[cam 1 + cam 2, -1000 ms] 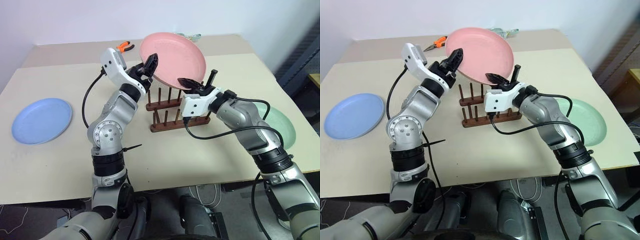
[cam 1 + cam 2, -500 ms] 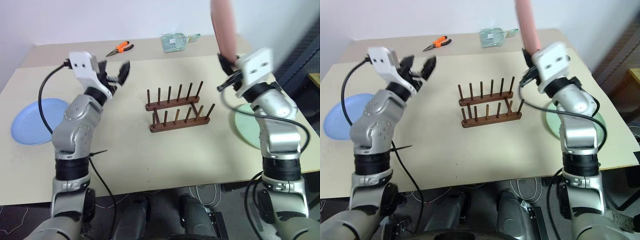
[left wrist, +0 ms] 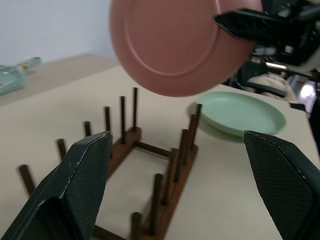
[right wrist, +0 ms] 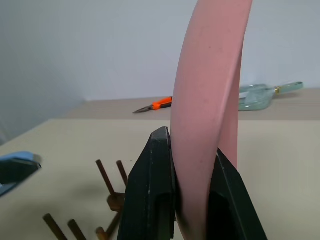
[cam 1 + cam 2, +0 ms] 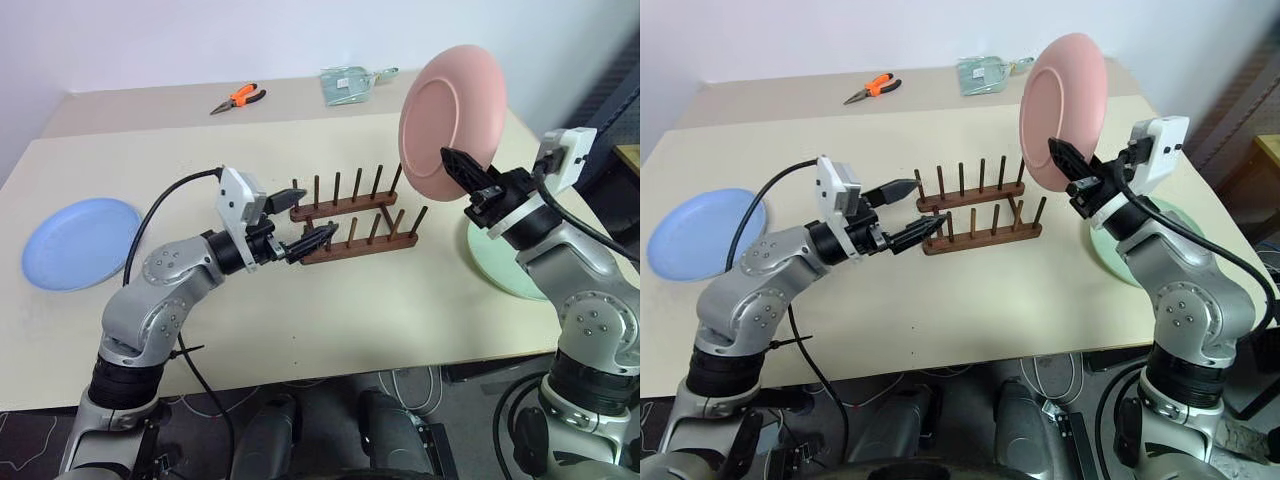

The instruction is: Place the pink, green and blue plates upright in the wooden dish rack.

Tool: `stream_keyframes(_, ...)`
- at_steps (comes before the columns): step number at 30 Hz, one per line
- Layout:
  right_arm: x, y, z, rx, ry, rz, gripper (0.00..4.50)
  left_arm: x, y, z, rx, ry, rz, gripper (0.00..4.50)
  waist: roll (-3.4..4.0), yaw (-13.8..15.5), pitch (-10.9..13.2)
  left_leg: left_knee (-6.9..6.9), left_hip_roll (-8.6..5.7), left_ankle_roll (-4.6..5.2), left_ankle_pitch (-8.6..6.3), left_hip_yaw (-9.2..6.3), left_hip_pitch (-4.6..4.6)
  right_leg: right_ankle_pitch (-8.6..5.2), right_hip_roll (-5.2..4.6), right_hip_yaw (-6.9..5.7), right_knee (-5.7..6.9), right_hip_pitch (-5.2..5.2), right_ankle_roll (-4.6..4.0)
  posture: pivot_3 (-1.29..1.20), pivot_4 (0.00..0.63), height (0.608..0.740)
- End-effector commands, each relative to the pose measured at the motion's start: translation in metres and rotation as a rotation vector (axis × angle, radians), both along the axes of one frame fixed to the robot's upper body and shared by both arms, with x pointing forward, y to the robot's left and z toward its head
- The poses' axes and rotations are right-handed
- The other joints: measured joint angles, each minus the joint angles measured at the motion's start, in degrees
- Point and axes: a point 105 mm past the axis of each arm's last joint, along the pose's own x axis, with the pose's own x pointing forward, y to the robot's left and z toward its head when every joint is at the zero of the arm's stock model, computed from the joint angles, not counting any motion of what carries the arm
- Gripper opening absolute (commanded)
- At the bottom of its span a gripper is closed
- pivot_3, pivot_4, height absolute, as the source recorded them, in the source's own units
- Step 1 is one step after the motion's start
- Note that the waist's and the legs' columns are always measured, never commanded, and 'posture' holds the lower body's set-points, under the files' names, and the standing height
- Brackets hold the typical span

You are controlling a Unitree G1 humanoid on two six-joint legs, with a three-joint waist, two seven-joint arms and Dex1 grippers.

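beige table [image 5: 400, 310], w/ rack [image 5: 355, 228], blue plate [image 5: 80, 242], green plate [image 5: 500, 262], pliers [image 5: 238, 97]

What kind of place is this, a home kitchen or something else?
Probably a lab or workshop, not a kitchen. The rack and plates stand on a plain beige table against a bare wall, pliers lie at the far edge, and cables hang under the table.

The right gripper [image 5: 1072, 172] clamps the round salmon-pink plate [image 5: 1064, 110] upright in the air, beyond the small dark wooden peg rack [image 5: 975, 213]. The left gripper [image 5: 911, 210], fingers spread, hovers at the rack's other end.
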Motion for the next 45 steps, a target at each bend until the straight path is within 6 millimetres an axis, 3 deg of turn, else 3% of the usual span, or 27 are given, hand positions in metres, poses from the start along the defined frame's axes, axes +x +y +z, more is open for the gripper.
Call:
stream_keyframes(1, -0.011, 0.002, 0.012, -0.001, -0.051, 0.020, 0.00, -0.007, -0.004, 0.001, 0.027, -0.027, -0.026, 4.26, 0.00, 0.1, 0.0, 0.00, 0.00, 0.00, 0.00, 0.00, 0.00, 0.00, 0.00, 0.00, 0.00, 0.00, 0.00, 0.00, 0.150, 0.732)
stream_keyframes(20, -0.008, 0.006, -0.005, 0.009, 0.026, 0.031, 0.00, -0.007, 0.001, -0.015, 0.057, 0.007, -0.001, 4.26, 0.00, 0.1, 0.0, -0.01, 0.01, 0.01, -0.01, -0.01, -0.01, 0.00, 0.00, -0.01, -0.02, 0.00, 0.00, 0.00, 0.150, 0.732)
stream_keyframes(26, 0.007, -0.001, -0.035, -0.073, 0.136, -0.071, 0.00, -0.007, 0.002, -0.019, 0.068, 0.014, 0.002, 4.26, 0.00, 0.1, 0.0, 0.00, 0.01, 0.01, -0.01, 0.00, -0.01, -0.01, 0.00, -0.01, -0.02, 0.00, -0.01, 0.00, 0.150, 0.732)
stream_keyframes(30, 0.006, -0.002, -0.029, -0.088, 0.096, -0.071, 1.66, -0.007, 0.003, -0.025, 0.084, 0.027, 0.005, 4.33, 0.02, 0.1, 0.0, -0.01, 0.01, 0.01, 0.00, 0.00, -0.02, -0.01, -0.01, -0.01, -0.02, 0.00, -0.01, 0.00, 0.150, 0.732)
stream_keyframes(33, 0.002, -0.005, -0.025, -0.144, 0.053, -0.079, 3.16, -0.007, 0.003, -0.029, 0.092, 0.039, 0.008, 4.33, 0.02, 0.1, 0.0, 0.00, 0.01, 0.01, -0.01, 0.00, -0.02, 0.00, 0.00, -0.01, -0.02, 0.00, 0.00, 0.00, 0.150, 0.732)
stream_keyframes(36, -0.007, -0.009, -0.025, -0.245, 0.015, -0.045, 3.19, -0.004, 0.006, -0.035, 0.106, 0.055, 0.027, 4.41, 0.01, 0.2, 0.0, -0.01, 0.01, 0.02, -0.01, 0.00, -0.02, -0.01, 0.00, -0.01, -0.03, 0.00, 0.00, 0.00, 0.150, 0.732)
stream_keyframes(38, -0.014, -0.022, -0.029, -0.315, 0.024, -0.038, 3.19, 0.002, 0.011, -0.039, 0.107, 0.071, 0.062, 4.41, 0.01, 0.3, 0.0, -0.01, 0.01, 0.03, -0.02, 0.00, -0.04, -0.01, -0.01, -0.03, -0.05, 0.00, 0.01, 0.00, 0.150, 0.732)
stream_keyframes(45, -0.039, -0.061, -0.061, -0.526, 0.163, -0.001, 3.19, 0.011, 0.034, -0.046, 0.132, 0.078, 0.148, 4.41, 0.01, 0.3, 0.0, 0.04, 0.05, 0.06, -0.04, 0.03, -0.06, -0.02, -0.01, -0.04, -0.08, 0.02, 0.00, 0.00, 0.150, 0.732)
